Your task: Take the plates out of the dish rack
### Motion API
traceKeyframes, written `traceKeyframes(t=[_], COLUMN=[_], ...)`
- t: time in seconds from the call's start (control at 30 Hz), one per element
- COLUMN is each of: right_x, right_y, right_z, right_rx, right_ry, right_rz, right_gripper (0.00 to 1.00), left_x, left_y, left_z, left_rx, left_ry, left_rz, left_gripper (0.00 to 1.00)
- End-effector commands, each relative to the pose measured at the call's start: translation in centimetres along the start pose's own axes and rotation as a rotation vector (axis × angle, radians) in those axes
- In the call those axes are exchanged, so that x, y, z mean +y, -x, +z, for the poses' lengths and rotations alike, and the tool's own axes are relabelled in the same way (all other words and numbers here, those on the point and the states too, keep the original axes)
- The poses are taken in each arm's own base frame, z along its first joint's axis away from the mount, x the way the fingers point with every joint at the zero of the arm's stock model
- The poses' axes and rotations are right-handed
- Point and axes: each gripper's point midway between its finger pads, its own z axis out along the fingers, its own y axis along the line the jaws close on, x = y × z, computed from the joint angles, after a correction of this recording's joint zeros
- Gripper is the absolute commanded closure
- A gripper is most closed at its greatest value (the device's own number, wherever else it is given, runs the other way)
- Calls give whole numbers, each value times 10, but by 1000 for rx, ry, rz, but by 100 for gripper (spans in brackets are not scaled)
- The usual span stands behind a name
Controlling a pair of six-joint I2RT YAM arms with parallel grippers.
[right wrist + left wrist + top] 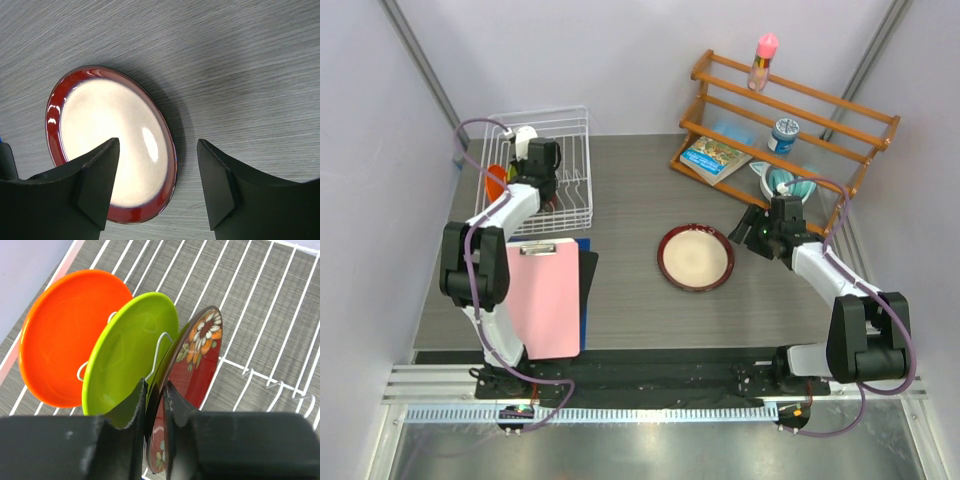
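Note:
The white wire dish rack (572, 165) stands at the back left and also shows in the left wrist view (260, 315). In it stand an orange plate (65, 335), a lime green plate (125, 350) and a dark red floral plate (197, 360). My left gripper (156, 390) is shut on the near rim of the floral plate, which still stands in the rack. The cream plate with a maroon rim (695, 257) lies flat on the table and also shows in the right wrist view (107, 140). My right gripper (159, 170) is open above its right edge, holding nothing.
A pink clipboard (544, 295) lies in front of the rack beside the left arm. A wooden slatted shelf (790, 115) at the back right holds a pink-capped bottle (764, 60), a book and a jar. A teal bowl (785, 182) sits behind the right wrist.

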Motion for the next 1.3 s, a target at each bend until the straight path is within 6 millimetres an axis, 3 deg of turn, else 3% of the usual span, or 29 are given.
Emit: traceKeyframes(t=[0.0, 0.07, 0.23, 0.5, 0.63, 0.83, 0.97, 1.13, 1.27], right_x=[12, 13, 13, 15, 17, 18, 24, 39, 69], right_y=[18, 17, 17, 19, 17, 17, 21, 29, 33], right_z=[-9, -10, -13, -20, -23, -29, -38, -56, -75], right_rx=[-55, -54, -56, -64, -62, -67, -79, -90, -121], right_ry=[38, 40, 42, 49, 59, 66, 87, 145, 299], right_rz=[-31, -32, -30, -39, -34, -38, -64, -147, -135], right_gripper=[31, 31, 31, 30, 30, 30, 30, 22, 22], left_x=[-3, -3, -3, 12, 22, 34, 34, -1, -19], left_y=[5, 4, 11, 66, 81, 90, 104, 109, 92], left_z=[1, 1, -7, -49, -64, -82, -117, -170, -207], left_rx=[-2, 6, -9, -102, -139, -169, -216, -164, -79], left_ry=[-4, -6, -30, -49, -24, 35, 24, -343, -543], left_rz=[-29, -23, -31, -32, 13, 78, 87, -24, -107], left_gripper=[94, 100, 100, 100, 100, 100, 100, 100, 100])
